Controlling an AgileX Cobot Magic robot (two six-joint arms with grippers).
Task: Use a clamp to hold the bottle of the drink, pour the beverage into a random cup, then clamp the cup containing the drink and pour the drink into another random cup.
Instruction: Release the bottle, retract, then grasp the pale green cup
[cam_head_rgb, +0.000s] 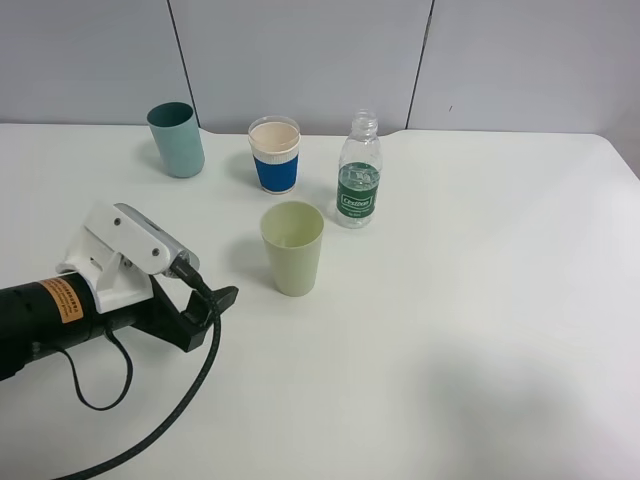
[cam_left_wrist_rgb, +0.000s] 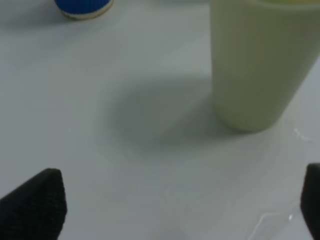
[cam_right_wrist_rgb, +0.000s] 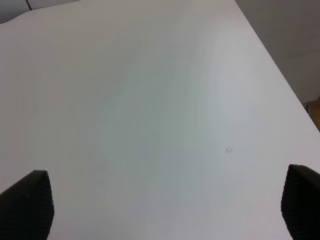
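A clear plastic bottle (cam_head_rgb: 359, 172) with a green label stands upright at the back of the white table (cam_head_rgb: 480, 300). A pale green cup (cam_head_rgb: 292, 247) stands in front of it, with a blue cup with a white rim (cam_head_rgb: 275, 155) and a teal cup (cam_head_rgb: 176, 139) further back. My left gripper (cam_head_rgb: 218, 303) hovers low to the left of the pale green cup, open and empty. Its wrist view shows the pale green cup (cam_left_wrist_rgb: 255, 65) ahead of the open gripper (cam_left_wrist_rgb: 175, 210), and the blue cup's base (cam_left_wrist_rgb: 84, 6). My right gripper (cam_right_wrist_rgb: 162, 207) is open over bare table and is out of the exterior high view.
A black cable (cam_head_rgb: 170, 410) loops from the left arm across the front left of the table. Grey wall panels (cam_head_rgb: 300, 60) stand behind the table. The right wrist view shows the table's edge (cam_right_wrist_rgb: 280, 65) with floor beyond it.
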